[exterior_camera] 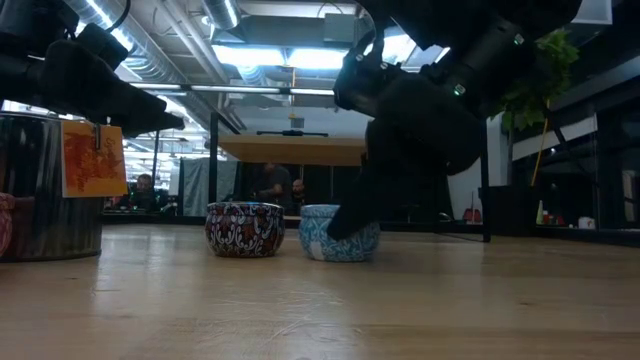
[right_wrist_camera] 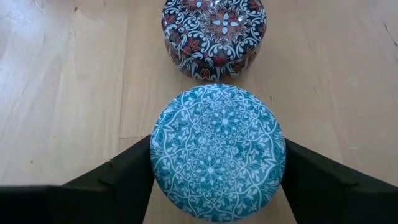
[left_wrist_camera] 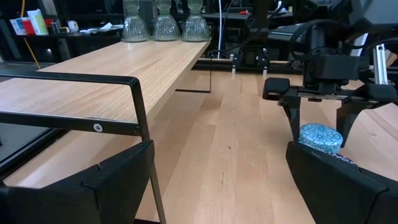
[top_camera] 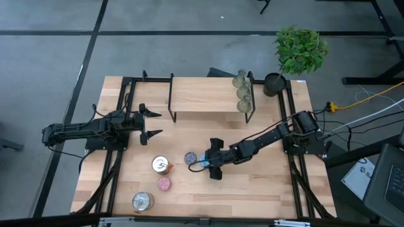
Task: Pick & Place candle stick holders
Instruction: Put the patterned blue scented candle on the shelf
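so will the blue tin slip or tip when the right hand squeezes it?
Probably stiff: the blue tin looks like lidded metal, so it should hold shape. Its round, glossy sides could slip between the right hand's fingers. Low and wide, it seems unlikely to tip.

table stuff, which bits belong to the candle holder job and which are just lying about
Job:
blue holder, between the right hand's fingers
purple-speckled holder
pink holder
two silvery holders
three green glass holders on the shelf

Lying about:
potted plant
wooden shelf
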Controlling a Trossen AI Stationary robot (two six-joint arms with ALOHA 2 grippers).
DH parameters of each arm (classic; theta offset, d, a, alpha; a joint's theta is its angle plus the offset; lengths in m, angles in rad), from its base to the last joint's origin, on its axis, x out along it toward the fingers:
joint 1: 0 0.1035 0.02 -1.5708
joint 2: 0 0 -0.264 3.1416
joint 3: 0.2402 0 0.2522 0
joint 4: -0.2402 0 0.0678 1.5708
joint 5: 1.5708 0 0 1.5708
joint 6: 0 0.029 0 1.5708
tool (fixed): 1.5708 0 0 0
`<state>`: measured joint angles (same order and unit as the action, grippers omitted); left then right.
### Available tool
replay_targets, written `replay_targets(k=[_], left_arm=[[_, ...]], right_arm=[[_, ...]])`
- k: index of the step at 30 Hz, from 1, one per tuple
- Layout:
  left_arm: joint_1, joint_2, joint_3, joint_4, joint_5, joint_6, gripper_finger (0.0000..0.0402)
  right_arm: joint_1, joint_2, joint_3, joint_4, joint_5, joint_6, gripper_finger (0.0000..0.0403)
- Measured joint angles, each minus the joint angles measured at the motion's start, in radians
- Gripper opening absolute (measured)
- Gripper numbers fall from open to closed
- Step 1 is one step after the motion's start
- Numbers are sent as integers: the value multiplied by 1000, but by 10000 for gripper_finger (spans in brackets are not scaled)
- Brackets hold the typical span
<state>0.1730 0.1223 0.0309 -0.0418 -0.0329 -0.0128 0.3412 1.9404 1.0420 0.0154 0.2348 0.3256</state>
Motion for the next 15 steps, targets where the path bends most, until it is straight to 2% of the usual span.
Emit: replay_targets(k=[9,15], left_arm=[[0,0,0,0,0,0,363],[0,0,0,0,0,0,363]], right_arm=[[2,-2,0,37,-13,14,284],[2,-53,0,32,-42,47,285]])
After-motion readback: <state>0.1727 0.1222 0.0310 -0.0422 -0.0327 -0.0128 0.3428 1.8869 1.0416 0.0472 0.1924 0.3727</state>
